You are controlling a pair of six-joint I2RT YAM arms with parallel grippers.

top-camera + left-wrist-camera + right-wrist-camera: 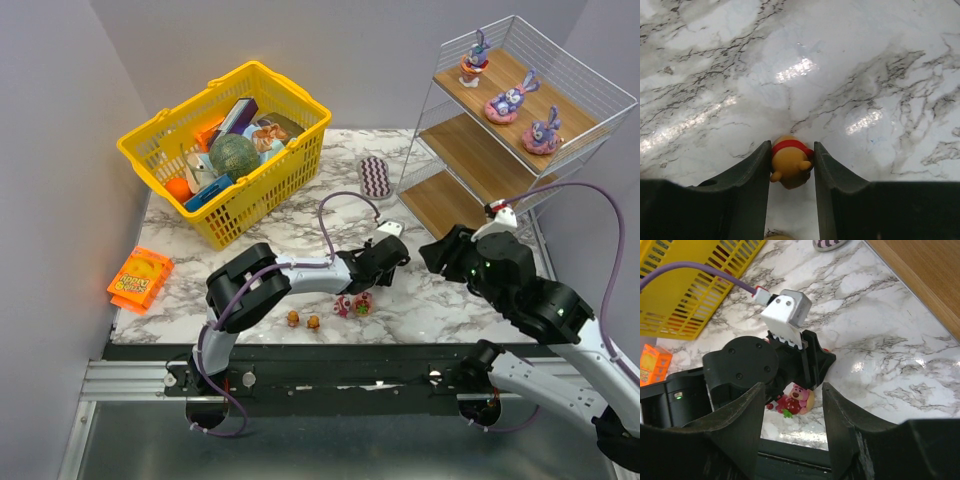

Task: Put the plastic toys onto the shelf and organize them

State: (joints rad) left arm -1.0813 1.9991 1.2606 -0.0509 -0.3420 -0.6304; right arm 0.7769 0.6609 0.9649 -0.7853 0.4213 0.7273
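An orange bear (790,162) in a red shirt lies on the marble between the fingers of my left gripper (791,147), and both fingers press its sides. In the top view the left gripper (378,270) points down just behind a cluster of pink and red rounded toys (353,305); one pink toy (799,399) shows in the right wrist view. Two more orange bears (303,320) stand near the front edge. Three purple bunnies (510,100) sit on the top board of the shelf (470,140). My right gripper (437,255) (792,390) hangs open and holds nothing.
A yellow basket (225,150) full of items stands at the back left. A purple zigzag pad (374,176) lies beside the shelf. An orange packet (140,280) lies at the left edge. A black rail (330,350) runs along the table's front edge.
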